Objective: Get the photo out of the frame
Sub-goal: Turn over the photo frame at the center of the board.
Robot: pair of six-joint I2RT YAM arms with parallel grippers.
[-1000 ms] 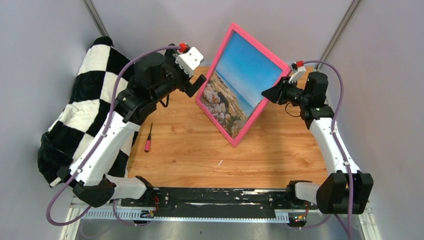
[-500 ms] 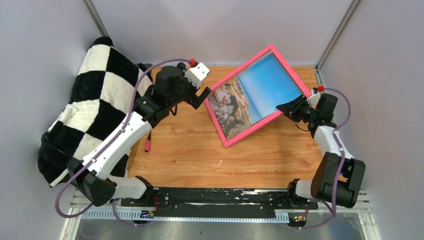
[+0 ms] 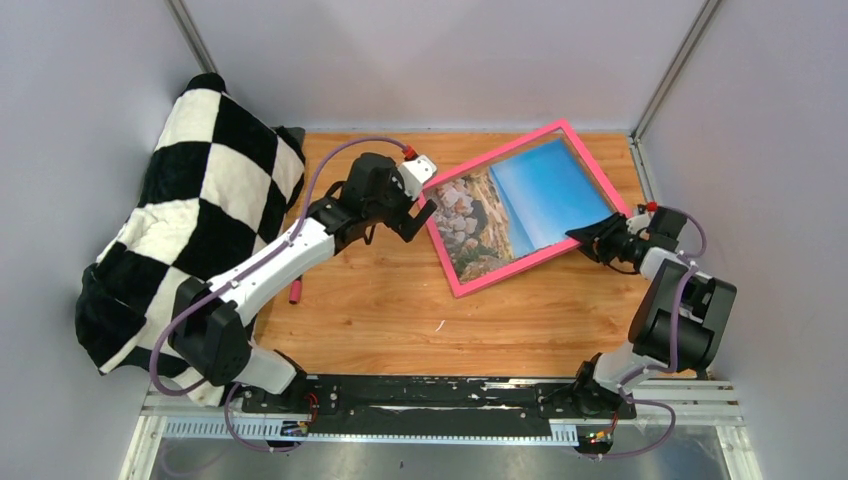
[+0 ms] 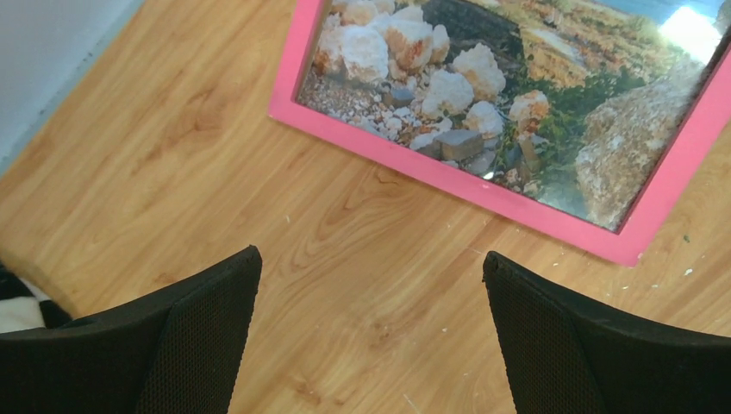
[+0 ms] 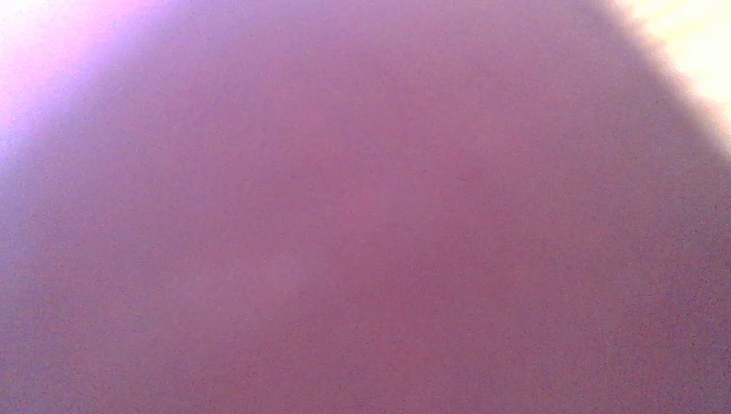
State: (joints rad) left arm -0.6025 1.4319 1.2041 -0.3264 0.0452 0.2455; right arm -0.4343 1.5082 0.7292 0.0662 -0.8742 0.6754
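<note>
The frame point(image 3: 500, 153) is seen on the far right part of the wooden surface point(image 3: 400, 310), turned at an angle to its edges, glass side up. It is held tilted, partly raised off the wood, and is being lowered. The photo point(image 3: 520, 205) is seated inside the pink border and has not been taken out. Its rocky shore is turned toward the left arm and its blue sky toward the right arm.

The left gripper point(image 3: 418, 207) is held just beside the frame's left corner, apart from it. In the left wrist view its fingers point(image 4: 207, 328) are spread as wide as they go, and nothing is held. Bare wood point(image 4: 362, 224) is seen between them. Beyond them the frame's pink edge point(image 4: 448, 178) and the pale stones of the photo point(image 4: 483, 86) are seen.

The right gripper point(image 3: 592, 238) is set at the frame's lower right corner, with its dark fingers overlapping the pink border in the top view. The right wrist view is filled by a blurred purple-pink surface, so nothing is made out there. The fingers are clamped on the edge.

A black-and-white checkered cloth point(image 3: 190, 200) is heaped along the left side. A small tool with a pink handle point(image 3: 295, 292) lies on the wood by the left arm, partly hidden by it.
</note>
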